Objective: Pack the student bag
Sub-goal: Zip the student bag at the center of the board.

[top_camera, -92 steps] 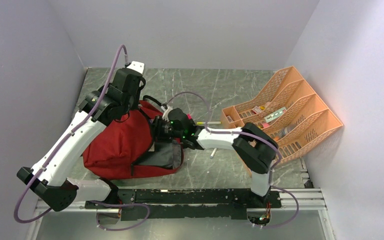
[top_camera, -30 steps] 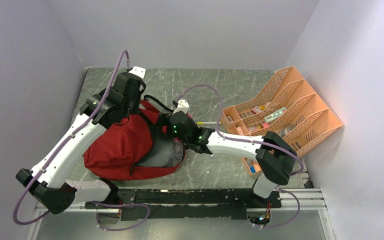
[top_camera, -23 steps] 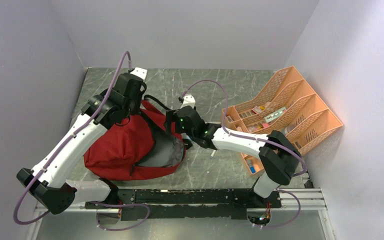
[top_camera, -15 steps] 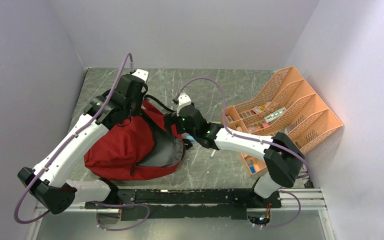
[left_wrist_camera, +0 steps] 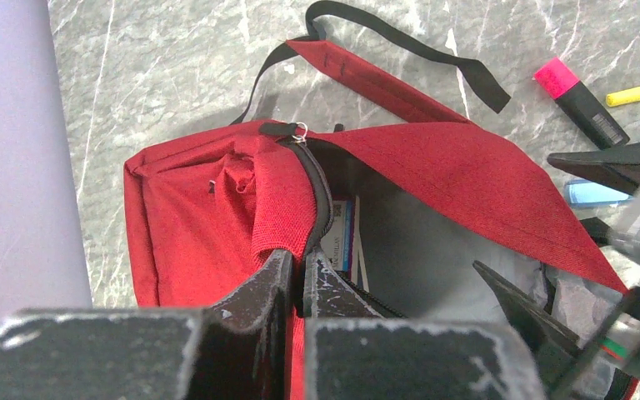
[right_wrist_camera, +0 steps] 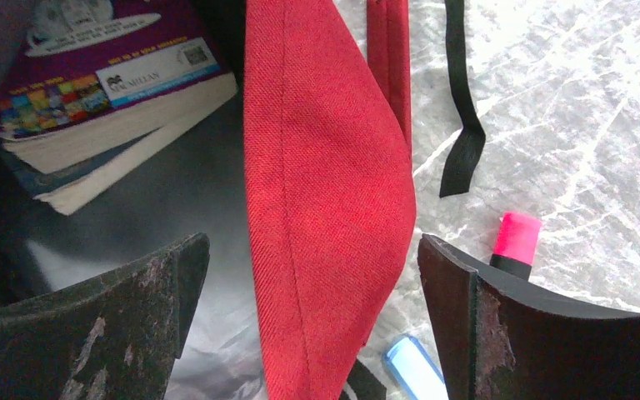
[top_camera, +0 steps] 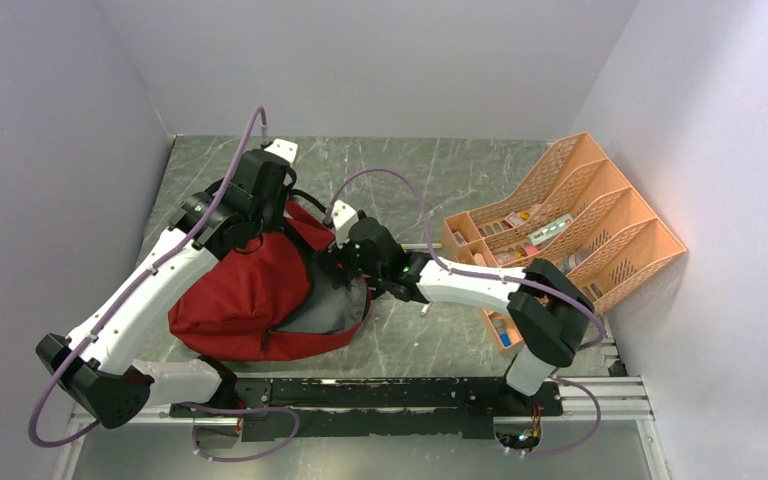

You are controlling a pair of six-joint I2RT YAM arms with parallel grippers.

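Red student bag (right_wrist_camera: 325,150) rim lies inside the spread right gripper (right_wrist_camera: 308,250)

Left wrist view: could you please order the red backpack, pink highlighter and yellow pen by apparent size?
Largest: backpack.
Next: pink highlighter.
Smallest: yellow pen, thinner; the frame edge cuts it off, so this rank is unsure.

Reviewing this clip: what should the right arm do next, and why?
Probably shift the right gripper, open and empty over the red flap of the student bag, to the light-blue item on the table just outside. The left gripper holds the mouth open, and books are inside already.
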